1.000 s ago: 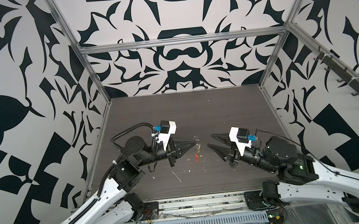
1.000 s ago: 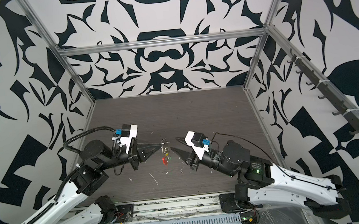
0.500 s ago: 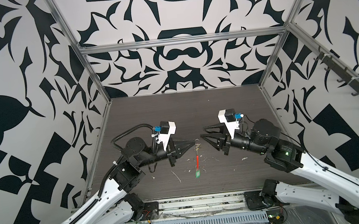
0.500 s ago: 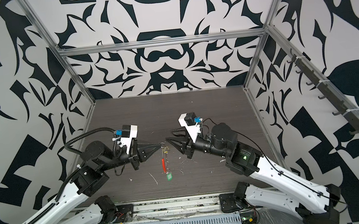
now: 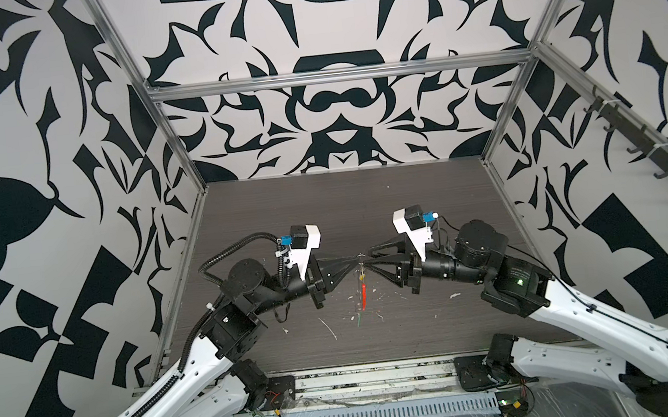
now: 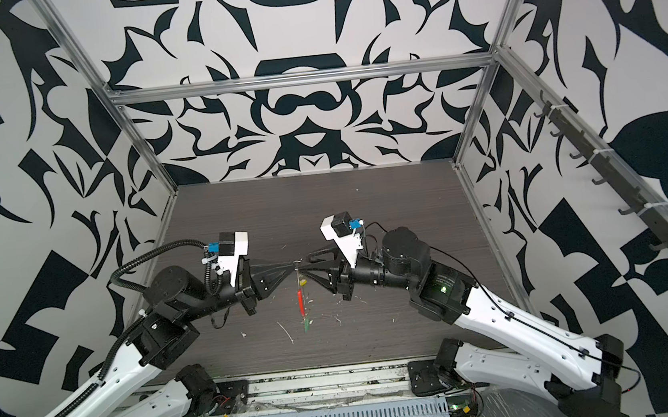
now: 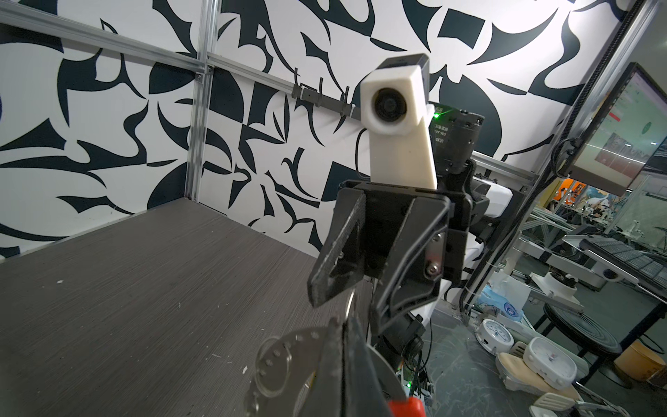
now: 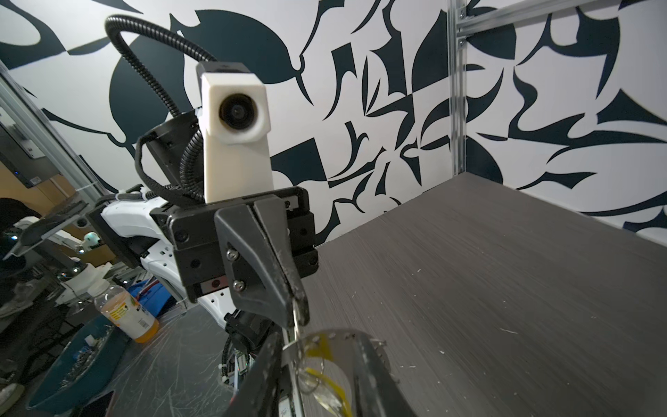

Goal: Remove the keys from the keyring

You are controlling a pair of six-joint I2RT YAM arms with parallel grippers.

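Observation:
In both top views my left gripper (image 5: 359,259) (image 6: 295,265) is shut on the top of the keyring. The ring hangs edge-on below it, its red sleeve (image 5: 363,294) (image 6: 300,302) over the green tag (image 5: 359,320) (image 6: 307,325). The small yellowish key (image 5: 362,275) (image 6: 301,281) dangles just under the grip. My right gripper (image 5: 369,256) (image 6: 305,263) faces the left one tip to tip, jaws apart. In the right wrist view its fingers (image 8: 371,372) straddle a silver holed plate (image 8: 339,334) and the yellowish key (image 8: 326,364). In the left wrist view the plate (image 7: 278,357) and red sleeve (image 7: 516,406) sit beside my shut fingers (image 7: 337,346).
White scraps (image 5: 329,327) lie on the dark wood-grain table (image 5: 323,202) under and beside the hanging ring. Patterned walls with aluminium posts (image 5: 500,131) close three sides. A rail of hooks (image 5: 653,153) runs along the right wall.
My right arm has moved a little left to meet the left gripper's tip, and its jaws have narrowed. The keyring now hangs straight and edge-on. The left gripper has held still.

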